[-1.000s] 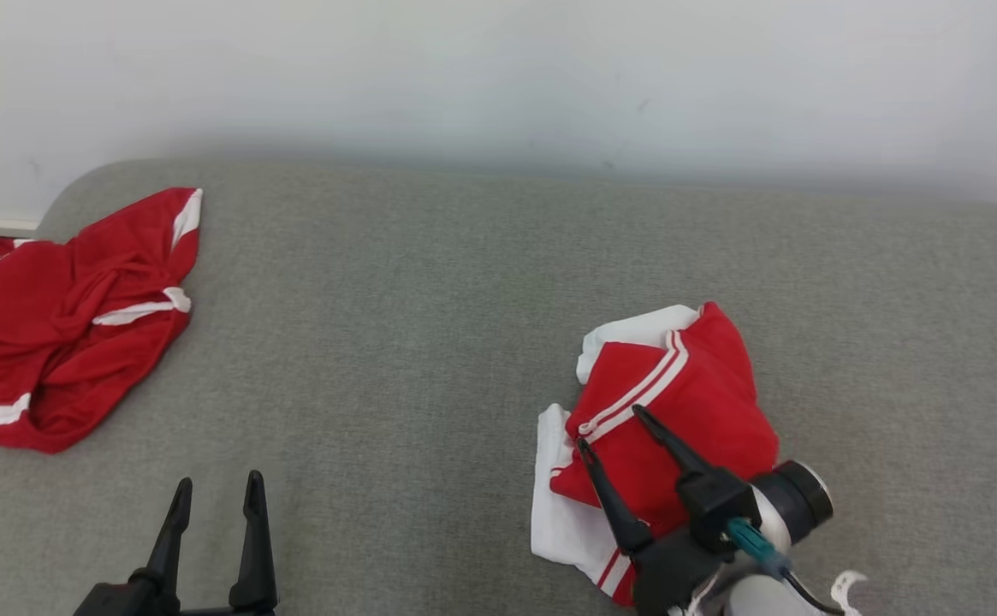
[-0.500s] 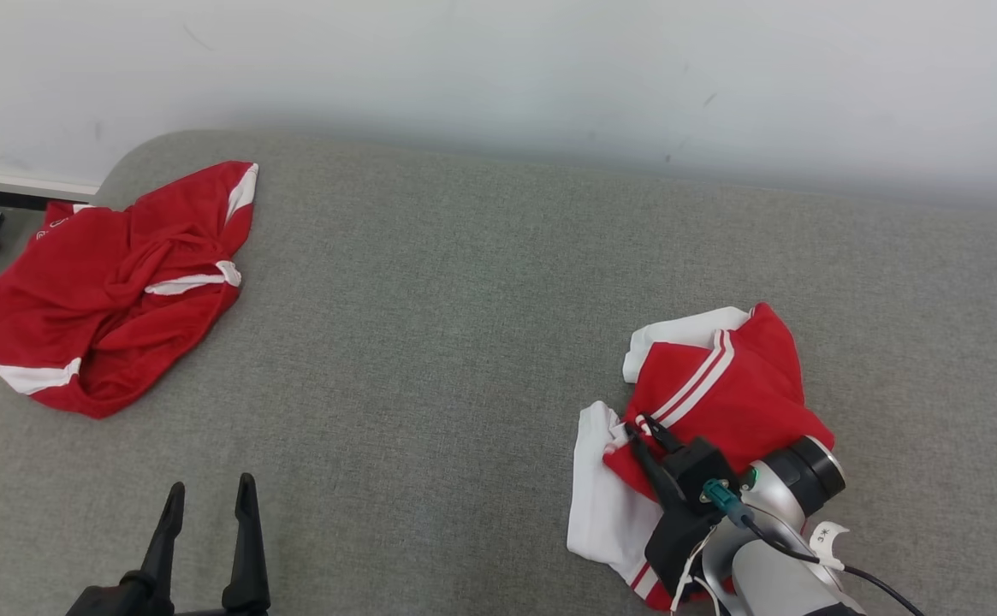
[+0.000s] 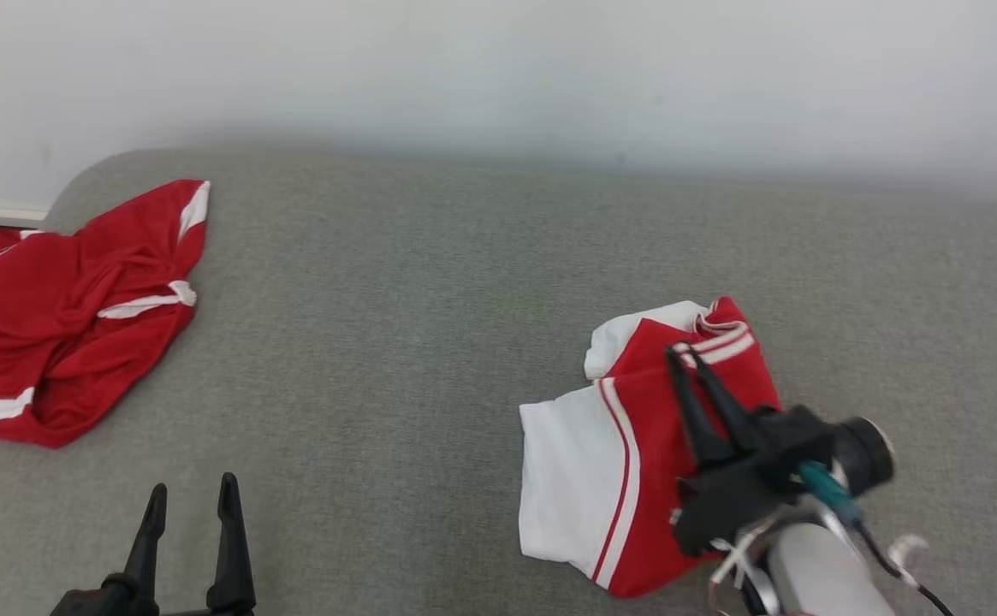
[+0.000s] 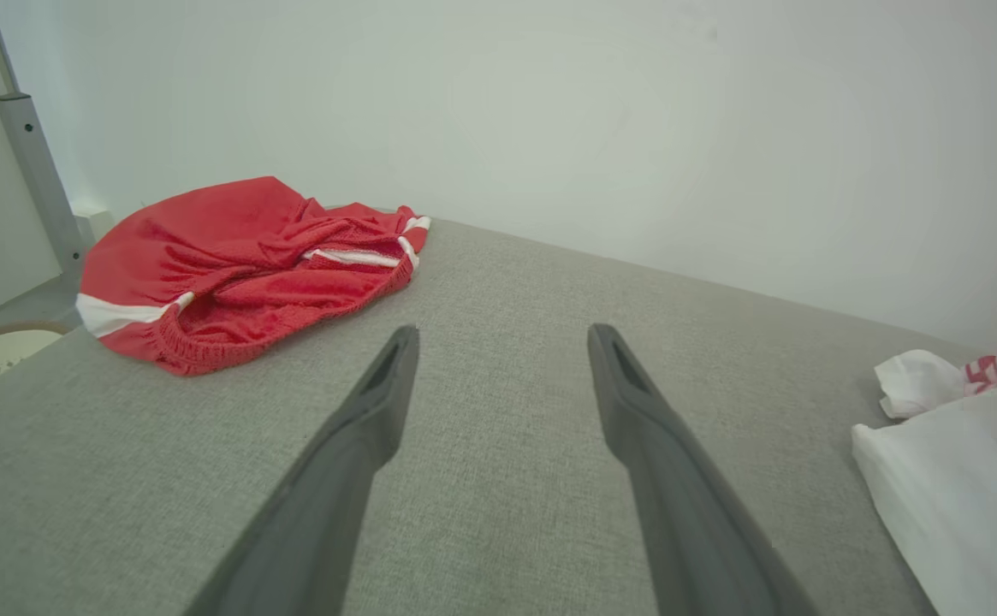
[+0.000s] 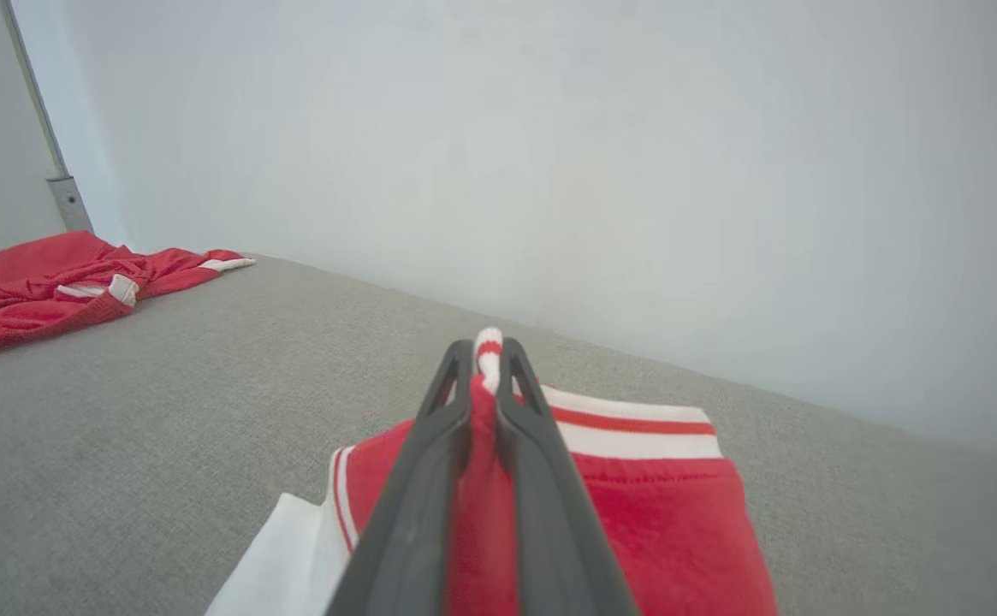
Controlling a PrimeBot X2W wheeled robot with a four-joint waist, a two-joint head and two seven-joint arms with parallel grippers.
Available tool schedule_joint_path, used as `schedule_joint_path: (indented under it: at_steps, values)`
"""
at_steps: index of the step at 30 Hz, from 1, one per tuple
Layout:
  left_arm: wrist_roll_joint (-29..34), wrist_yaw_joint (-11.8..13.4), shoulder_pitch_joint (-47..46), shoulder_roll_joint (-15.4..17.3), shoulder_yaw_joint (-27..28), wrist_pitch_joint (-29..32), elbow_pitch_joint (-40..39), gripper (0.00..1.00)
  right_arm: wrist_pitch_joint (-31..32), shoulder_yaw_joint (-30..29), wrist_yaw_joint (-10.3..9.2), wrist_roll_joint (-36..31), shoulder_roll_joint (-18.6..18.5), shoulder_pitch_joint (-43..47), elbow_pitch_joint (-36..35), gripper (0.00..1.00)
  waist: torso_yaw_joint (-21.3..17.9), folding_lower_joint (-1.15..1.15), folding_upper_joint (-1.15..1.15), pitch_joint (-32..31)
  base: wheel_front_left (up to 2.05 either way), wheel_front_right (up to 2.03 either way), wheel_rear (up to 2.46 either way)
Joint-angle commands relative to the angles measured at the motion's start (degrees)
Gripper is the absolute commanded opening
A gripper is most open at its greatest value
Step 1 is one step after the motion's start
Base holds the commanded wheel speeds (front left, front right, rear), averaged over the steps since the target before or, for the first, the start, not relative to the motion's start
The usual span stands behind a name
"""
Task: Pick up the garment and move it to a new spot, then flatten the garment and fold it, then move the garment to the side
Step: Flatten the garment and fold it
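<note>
Count: 2 garments, 2 pincers, 1 grey cushion (image 3: 395, 342), which looks like a sofa seat or mattress (hard to tell), against a pale wall (image 3: 498, 68).

Garment (image 3: 575, 462), the task one:
- On the cushion's right side, near the front edge, just ahead of the right arm.
- Red body with a white panel on its left side and thin red/white piping along the seam between them.
- White rib band with a red stripe at the far end. A white bit pokes out at the far left corner.
- Crumpled and only partly spread.

Right pincer (image 3: 685, 352): fingers pressed together, pinching a fold of the striped band at the garment's far end. In the wrist view (image 5: 487, 346) red cloth bunches up between the fingers. The rest is still on the cushion.

Left pincer (image 3: 192, 486): spread and holding nothing, low over bare cushion at front left (image 4: 505, 334), well apart from both garments.

Second garment (image 3: 70, 334): red with white trim, in a rumpled heap at the far left corner, partly over the cushion's edge.
</note>
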Motion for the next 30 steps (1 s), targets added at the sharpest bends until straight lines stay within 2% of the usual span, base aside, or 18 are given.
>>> schedule_joint_path:
  at_steps: [1, 5, 9, 13, 20, 21, 22, 23, 30]
  values:
    - [-0.3, 0.1, -0.3, 0.0, 0.0, -0.2, -0.2, 1.0, 0.0, -2.0, -0.13, 0.6, -0.9, 3.3, -3.3, 0.0, -1.6, 0.0, 0.0, 0.4, 0.0, 0.0, 0.0]
    - [-0.4, 0.1, -0.6, 0.0, 0.0, -0.2, -0.3, 1.0, 0.0, -7.9, -0.13, 2.8, -1.0, 10.1, -8.6, 0.0, -3.2, 0.0, 0.0, 1.0, 0.0, 0.0, 0.0]
    - [-0.4, 0.1, -1.2, 0.0, -0.8, -0.2, -0.3, 1.0, 0.0, -12.3, -0.13, 3.8, -1.2, 14.2, -9.4, 0.0, -4.6, 0.0, 0.0, 1.7, 0.0, 0.0, 0.0]
    - [-0.1, 0.1, -1.3, 0.0, -1.3, -0.2, -0.2, 1.0, 0.0, -14.1, -0.13, 4.0, -1.9, 15.9, -8.0, 0.0, -5.2, 0.0, 0.0, 2.1, 0.0, 0.0, 0.0]
    - [0.4, 0.1, -1.6, 0.0, -1.7, -0.2, 0.1, 1.0, 0.0, -18.4, -0.13, 1.1, -2.6, 15.0, -1.0, 0.0, -5.9, 0.0, 0.0, 1.6, 0.0, 0.0, 0.0]
    - [0.4, 0.1, -1.4, 0.0, -1.7, -0.2, 0.1, 1.0, 0.0, -18.6, -0.13, 0.7, -2.5, 14.7, -0.3, 0.32, -6.0, 0.0, 0.0, 1.5, 0.0, 0.0, 0.0]
    - [0.3, 0.1, -1.2, 0.0, -1.8, -0.2, 0.1, 1.0, 0.0, -18.8, -0.13, 0.6, -2.4, 14.2, -0.4, 0.87, -6.1, 0.0, 0.0, 1.3, 0.0, 0.0, 0.0]
    - [0.3, 0.1, -1.0, 0.0, -1.8, -0.2, 0.1, 1.0, 0.0, -18.9, -0.13, 0.5, -2.4, 14.0, -0.6, 1.0, -6.1, 0.0, 0.0, 1.1, 0.0, 0.0, 0.0]
    - [0.4, 0.1, 0.1, 0.0, -2.1, -0.2, 0.2, 1.0, 0.0, -18.4, -0.13, 1.2, -1.0, 15.0, -10.0, 1.0, -6.7, 0.0, 0.0, 0.0, 0.0, 0.0, 0.0]
